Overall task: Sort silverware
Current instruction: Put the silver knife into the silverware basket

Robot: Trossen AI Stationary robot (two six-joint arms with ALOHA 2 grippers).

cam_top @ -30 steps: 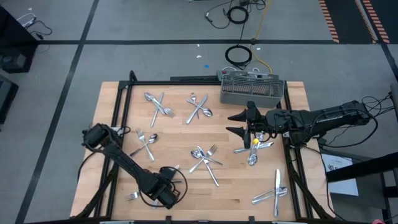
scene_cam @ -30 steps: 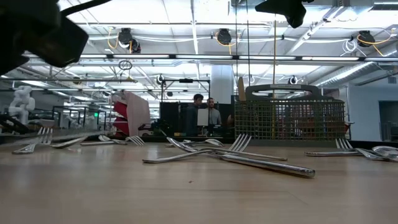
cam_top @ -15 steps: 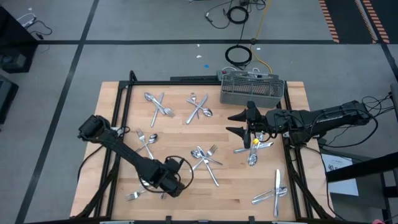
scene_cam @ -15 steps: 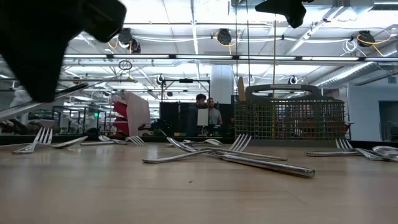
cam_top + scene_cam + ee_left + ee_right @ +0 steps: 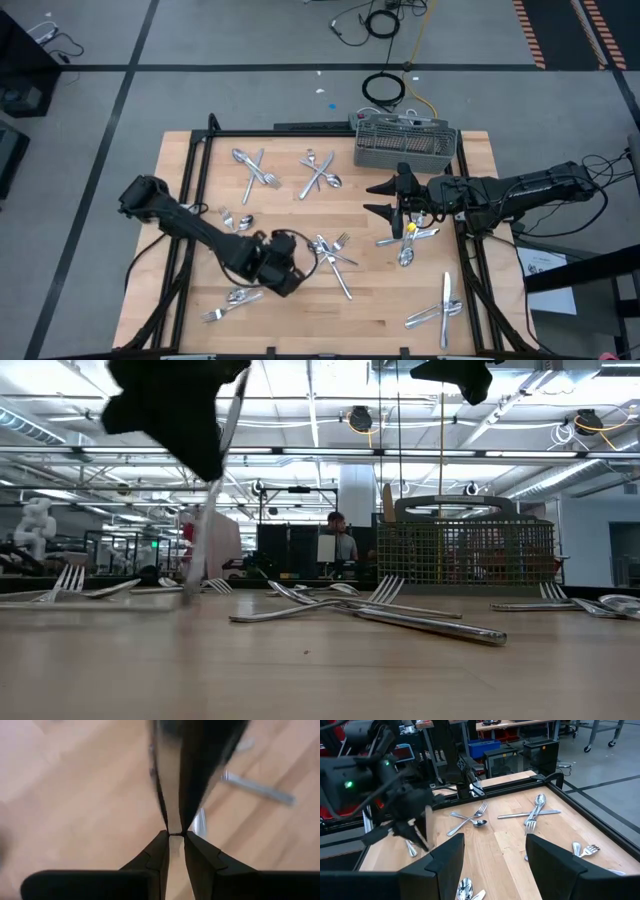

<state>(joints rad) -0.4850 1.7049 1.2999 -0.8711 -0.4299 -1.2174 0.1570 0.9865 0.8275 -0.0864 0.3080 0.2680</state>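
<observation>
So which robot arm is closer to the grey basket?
The right one. The right gripper hovers just in front of the basket, while the left gripper holds a knife far off, near the table's middle.

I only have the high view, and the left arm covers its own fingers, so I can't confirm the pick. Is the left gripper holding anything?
Observer: Yes. In its wrist view the left gripper is shut on a slim silver piece.
Operator: Is it lying flat in the grip?
Observer: No. The low view shows it hanging nearly upright, slightly tilted, below the gripper.
Operator: And the right gripper?
Observer: Its wrist view shows the right gripper open, with nothing between its fingers.
</observation>
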